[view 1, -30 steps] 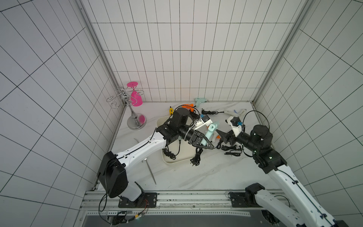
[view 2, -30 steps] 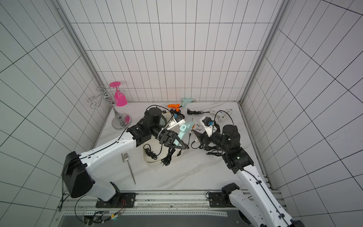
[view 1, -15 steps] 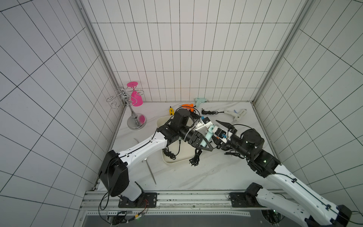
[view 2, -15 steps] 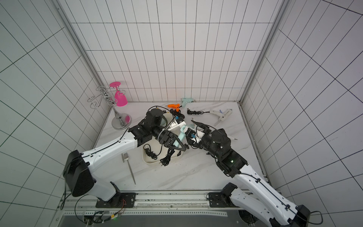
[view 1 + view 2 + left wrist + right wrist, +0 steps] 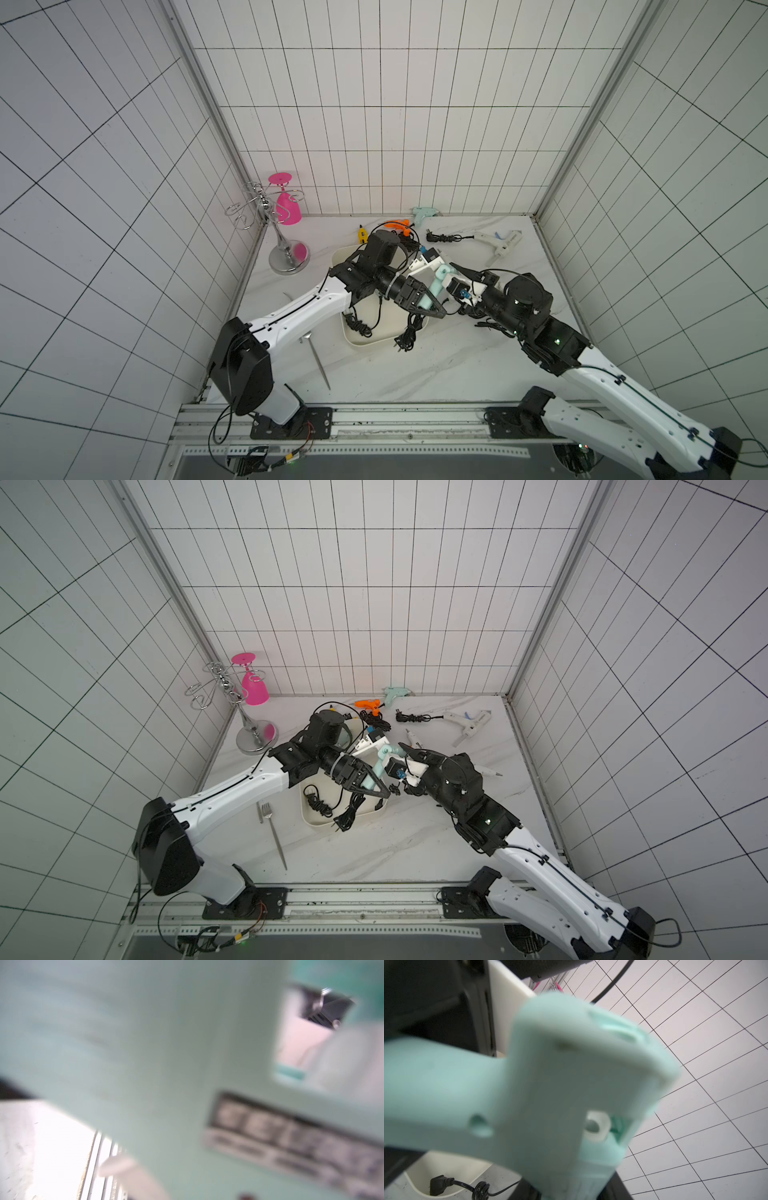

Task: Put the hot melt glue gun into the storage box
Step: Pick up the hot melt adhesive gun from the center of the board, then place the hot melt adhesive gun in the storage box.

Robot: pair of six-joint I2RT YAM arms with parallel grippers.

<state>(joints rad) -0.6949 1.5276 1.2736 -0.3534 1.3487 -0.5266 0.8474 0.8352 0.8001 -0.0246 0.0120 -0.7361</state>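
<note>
Honestly, the mint hot melt glue gun (image 5: 439,281) hangs between the left end effector (image 5: 424,305) and right end effector (image 5: 458,287), both on it, probably a handoff to re-angle it. Can't tell which one's actually clamping. Right under the left one sits the storage box (image 5: 376,341).

We see here a robotics lab test cell: three walls of white tiles (image 5: 395,145) close in a small marble-pattern tabletop (image 5: 449,365), and two white robot arms (image 5: 299,316) stand bolted on a metal rail (image 5: 395,434) at its front edge, with loose wires (image 5: 266,461) hanging under it.
</note>
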